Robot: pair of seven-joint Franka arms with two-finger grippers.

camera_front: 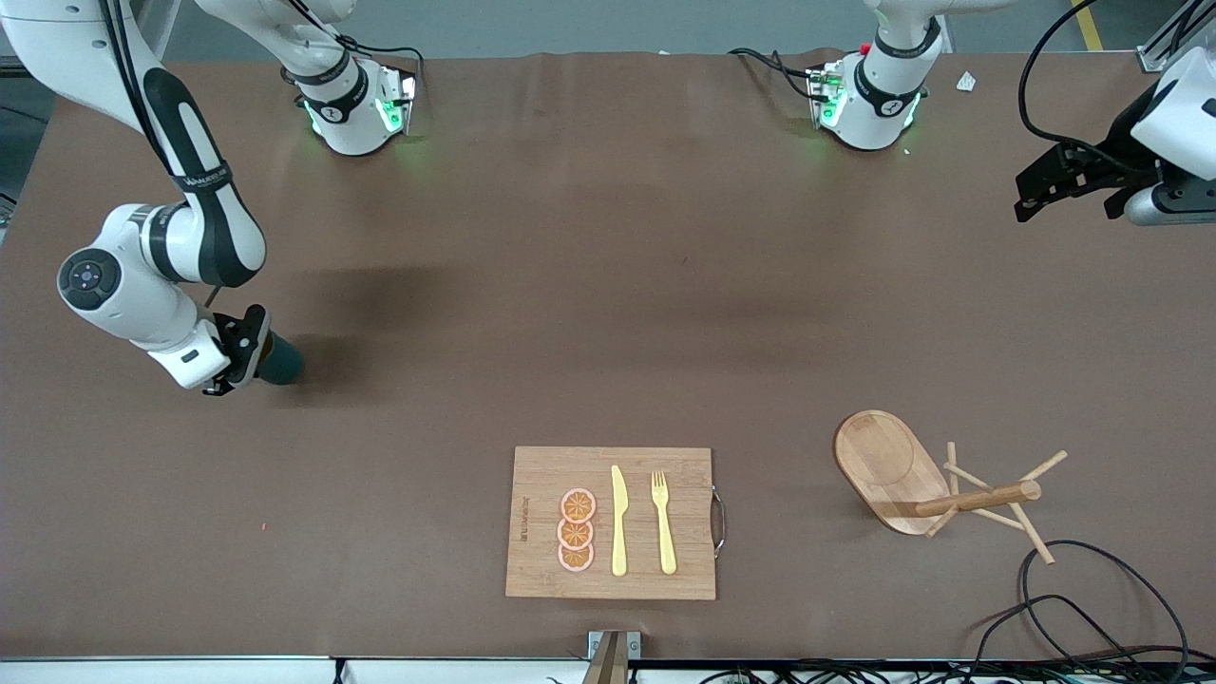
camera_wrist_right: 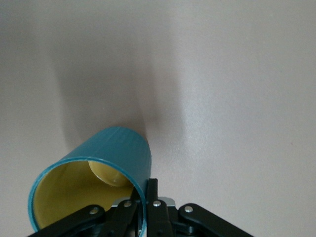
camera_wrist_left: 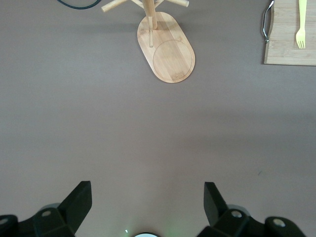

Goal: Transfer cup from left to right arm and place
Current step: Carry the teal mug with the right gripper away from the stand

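Observation:
The dark teal cup (camera_front: pixel 282 362) with a yellowish inside is in my right gripper (camera_front: pixel 249 348), low over the table at the right arm's end, tilted on its side. In the right wrist view the cup (camera_wrist_right: pixel 111 153) shows its open mouth, and the right gripper (camera_wrist_right: pixel 144 195) is shut on its rim, one finger inside and one outside. The handle is hidden. I cannot tell whether the cup touches the table. My left gripper (camera_front: pixel 1037 193) is open and empty, up in the air at the left arm's end; its wrist view shows the gripper (camera_wrist_left: pixel 147 203) with fingers spread wide.
A wooden cutting board (camera_front: pixel 537 480) with orange slices, a yellow knife and a yellow fork lies near the front camera. A wooden mug stand (camera_front: pixel 888 465) stands beside it toward the left arm's end, also in the left wrist view (camera_wrist_left: pixel 170 54). Black cables (camera_front: pixel 1092 608) lie nearby.

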